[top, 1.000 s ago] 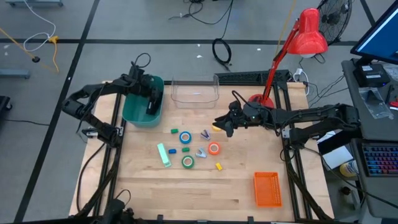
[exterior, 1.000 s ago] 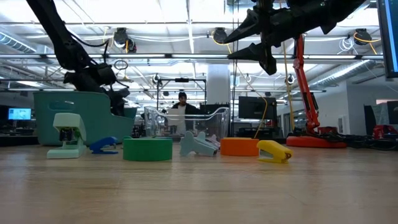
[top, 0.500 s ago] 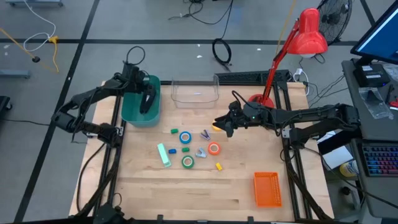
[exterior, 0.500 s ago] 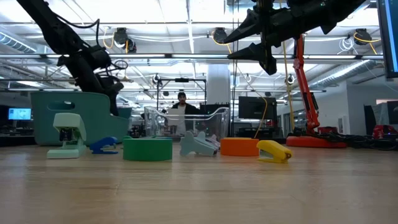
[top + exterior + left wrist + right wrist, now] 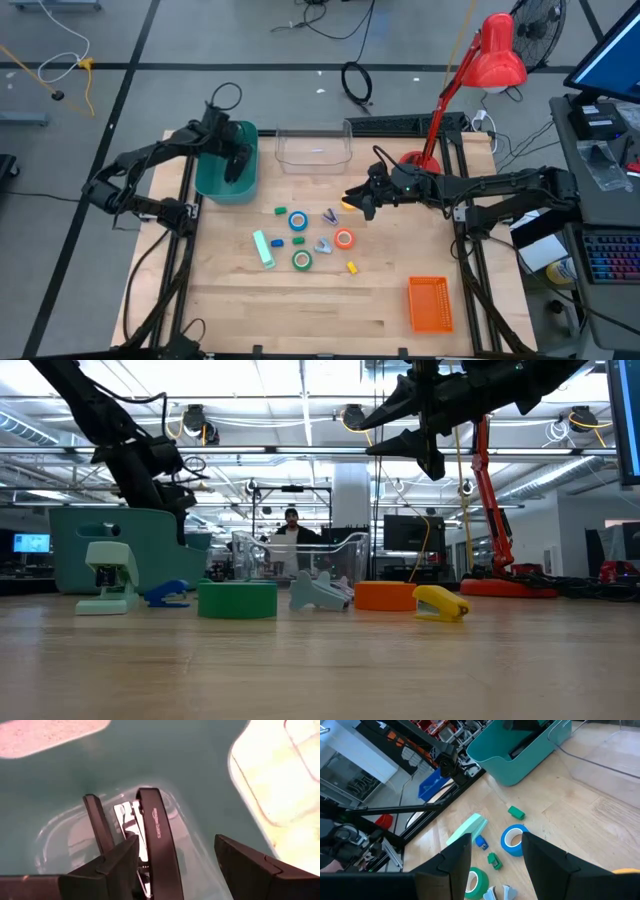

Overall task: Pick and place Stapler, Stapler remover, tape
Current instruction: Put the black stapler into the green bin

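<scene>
My left gripper [image 5: 237, 164] hangs open inside the teal bin [image 5: 212, 178]. A black stapler [image 5: 156, 840] lies on the bin's floor below the open fingers [image 5: 176, 841]; I see no touch. My right gripper [image 5: 352, 200] hovers open above the table, over a yellow thing [image 5: 346, 206] it partly hides. Below it lie the blue tape [image 5: 514, 840], green tape [image 5: 302, 260], orange tape [image 5: 344, 239], mint stapler [image 5: 263, 248], a blue staple remover [image 5: 330, 215] and a grey one [image 5: 324, 245].
A clear container [image 5: 313, 148] stands at the far edge beside the teal bin. An orange basket [image 5: 430, 303] sits near the table's right front. A red lamp [image 5: 480, 70] rises behind the right arm. Small coloured blocks [image 5: 352, 267] lie among the tapes. A person shows in the room [image 5: 291, 520].
My left gripper has risen inside the teal bin and shifted slightly toward the table's left, staying open. The right arm and the things on the table have kept still.
</scene>
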